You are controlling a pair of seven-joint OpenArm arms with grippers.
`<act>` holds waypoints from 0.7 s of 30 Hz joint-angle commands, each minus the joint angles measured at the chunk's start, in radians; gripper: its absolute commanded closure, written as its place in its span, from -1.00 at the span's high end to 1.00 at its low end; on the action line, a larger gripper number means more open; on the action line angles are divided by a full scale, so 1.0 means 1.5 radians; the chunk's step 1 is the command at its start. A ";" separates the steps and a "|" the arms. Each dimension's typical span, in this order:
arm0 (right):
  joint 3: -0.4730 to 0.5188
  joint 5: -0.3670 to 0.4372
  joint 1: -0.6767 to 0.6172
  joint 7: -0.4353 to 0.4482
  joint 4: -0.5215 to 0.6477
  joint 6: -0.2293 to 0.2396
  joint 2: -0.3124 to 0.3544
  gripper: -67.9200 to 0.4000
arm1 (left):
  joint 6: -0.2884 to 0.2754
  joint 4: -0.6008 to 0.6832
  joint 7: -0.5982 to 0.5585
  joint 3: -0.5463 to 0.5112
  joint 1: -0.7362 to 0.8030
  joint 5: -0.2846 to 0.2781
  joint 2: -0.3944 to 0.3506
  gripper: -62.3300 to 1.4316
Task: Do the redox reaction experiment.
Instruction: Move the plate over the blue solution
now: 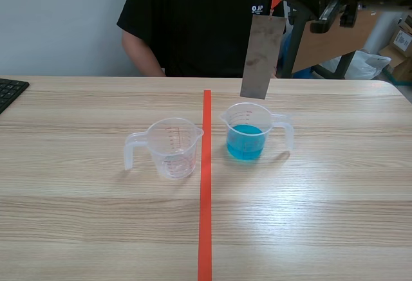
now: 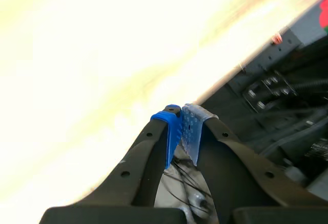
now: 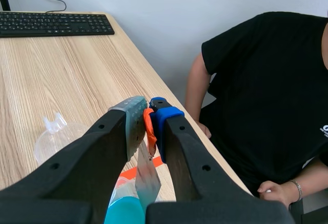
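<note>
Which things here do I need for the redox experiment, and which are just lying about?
For the job:
- metal strip, hanging from the right gripper above the cup of blue liquid
- cup of blue liquid
- empty cup

Lying about:
- keyboard at the table edge
- boxes behind the table

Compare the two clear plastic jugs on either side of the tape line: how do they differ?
The left clear plastic jug looks empty; the right clear plastic jug holds blue liquid. The left jug's handle points left, the right jug's points right. Only the right jug has the grey metal plate hanging above it, held by the right hand. Both stand upright and look alike in shape.
</note>
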 commanded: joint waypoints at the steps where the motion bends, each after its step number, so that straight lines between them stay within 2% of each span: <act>1: 0.008 0.010 0.016 0.010 0.005 0.004 0.007 -0.94 | -0.004 0.012 -0.015 -0.005 -0.037 -0.004 -0.016 -0.86; 6: 0.008 0.010 0.016 0.010 0.005 0.004 0.007 -0.94 | -0.034 0.041 -0.017 0.020 -0.166 -0.015 -0.058 -0.86; 13: 0.008 0.010 0.016 0.010 0.005 0.004 0.007 -0.94 | -0.035 0.080 0.021 0.161 -0.409 -0.014 -0.063 -0.86; 16: 0.008 0.010 0.015 0.010 0.005 0.004 0.007 -0.94 | -0.034 0.080 0.064 0.240 -0.520 -0.010 -0.039 -0.86; 21: 0.008 0.010 0.015 0.010 0.005 0.004 0.007 -0.94 | -0.019 0.070 0.128 0.360 -0.689 0.047 0.045 -0.86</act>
